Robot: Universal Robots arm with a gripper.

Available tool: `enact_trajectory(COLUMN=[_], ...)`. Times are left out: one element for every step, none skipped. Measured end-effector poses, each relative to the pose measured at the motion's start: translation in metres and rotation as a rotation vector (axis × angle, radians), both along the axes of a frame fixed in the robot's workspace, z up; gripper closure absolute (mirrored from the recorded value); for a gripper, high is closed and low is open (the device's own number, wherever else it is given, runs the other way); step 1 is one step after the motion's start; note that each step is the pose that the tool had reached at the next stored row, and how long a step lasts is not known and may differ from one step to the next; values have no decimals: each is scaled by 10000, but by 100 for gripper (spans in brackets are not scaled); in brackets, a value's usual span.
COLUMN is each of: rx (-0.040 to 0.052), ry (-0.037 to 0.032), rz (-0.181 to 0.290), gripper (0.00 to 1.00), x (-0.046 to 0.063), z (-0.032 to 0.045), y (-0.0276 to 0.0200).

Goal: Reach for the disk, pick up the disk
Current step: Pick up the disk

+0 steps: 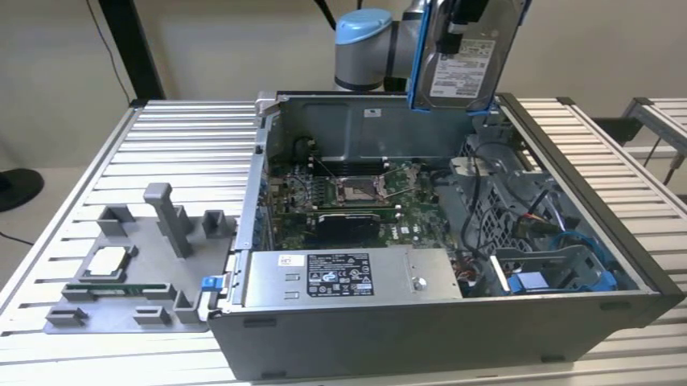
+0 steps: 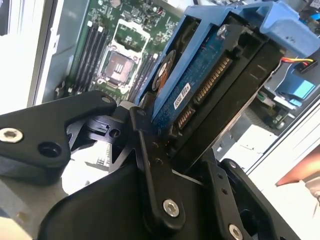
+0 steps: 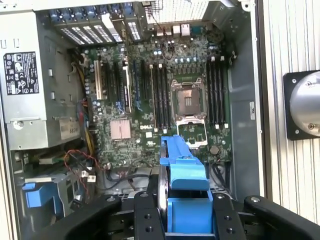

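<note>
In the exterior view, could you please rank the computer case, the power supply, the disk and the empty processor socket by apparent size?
1. Computer case
2. Power supply
3. Disk, held up by the hand; cropped at the top, so unsure against the power supply
4. Processor socket

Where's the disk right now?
In the exterior view the disk hangs upright at top centre, above the open computer case's back wall, clamped in the end effector.

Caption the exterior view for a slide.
Silver-grey metal hard drive in its blue plastic bracket held upright above the open grey desktop computer case, clear of the green motherboard below.
</note>
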State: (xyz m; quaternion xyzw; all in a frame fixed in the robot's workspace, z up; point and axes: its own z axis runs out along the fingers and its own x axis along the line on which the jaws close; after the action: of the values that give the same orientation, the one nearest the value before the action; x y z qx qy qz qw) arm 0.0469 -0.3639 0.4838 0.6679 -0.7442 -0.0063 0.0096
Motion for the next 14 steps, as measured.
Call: enact_trajectory(rx=[0,0,0,0,0,0,0,1,0,0,0,0,0,0], ry=[0,1,0,0,0,0,0,0,0,0,0,0,0,0], rz=[-1,-1,-1,-1,-1,-1,-1,-1,-1,-1,-1,-1,-1,-1], gripper=[100,100,100,100,100,100,100,100,100,100,100,100,100,100], x=[16,24,29,33,37,41,46,50,54,58,63,67,71,75], z=[0,0,0,0,0,0,0,0,0,0,0,0,0,0], y=[0,0,0,0,0,0,0,0,0,0,0,-1,0,0])
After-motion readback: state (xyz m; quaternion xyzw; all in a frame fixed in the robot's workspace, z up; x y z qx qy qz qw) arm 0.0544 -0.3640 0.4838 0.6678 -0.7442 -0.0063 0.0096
